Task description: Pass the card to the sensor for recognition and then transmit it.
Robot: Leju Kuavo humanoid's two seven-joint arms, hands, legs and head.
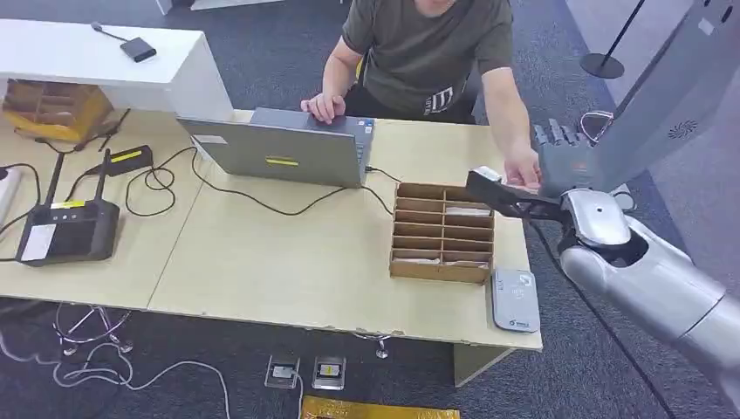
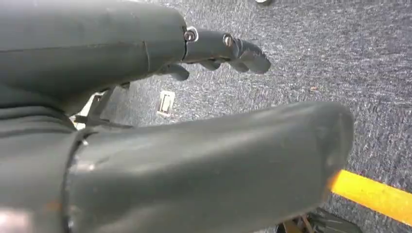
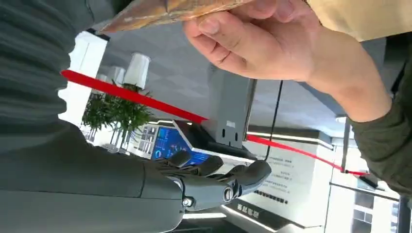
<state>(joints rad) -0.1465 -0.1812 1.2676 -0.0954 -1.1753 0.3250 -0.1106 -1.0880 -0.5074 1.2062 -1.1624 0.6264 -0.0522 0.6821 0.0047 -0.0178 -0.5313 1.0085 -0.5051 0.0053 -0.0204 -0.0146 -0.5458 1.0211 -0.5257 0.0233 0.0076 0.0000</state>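
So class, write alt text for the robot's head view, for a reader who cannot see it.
The robot's right hand is raised, empty, beside a person's hand at a wooden card rack on a desk; the person's other hand is on a laptop.

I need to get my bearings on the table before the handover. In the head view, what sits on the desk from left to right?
Black router → laptop → wooden card organizer → grey card sensor → right robot hand, raised past the table's right end beside the person's hand.

Glossy silver tubular right arm with rounded joint housings; dark grey many-fingered right hand, silver screws at its knuckles.
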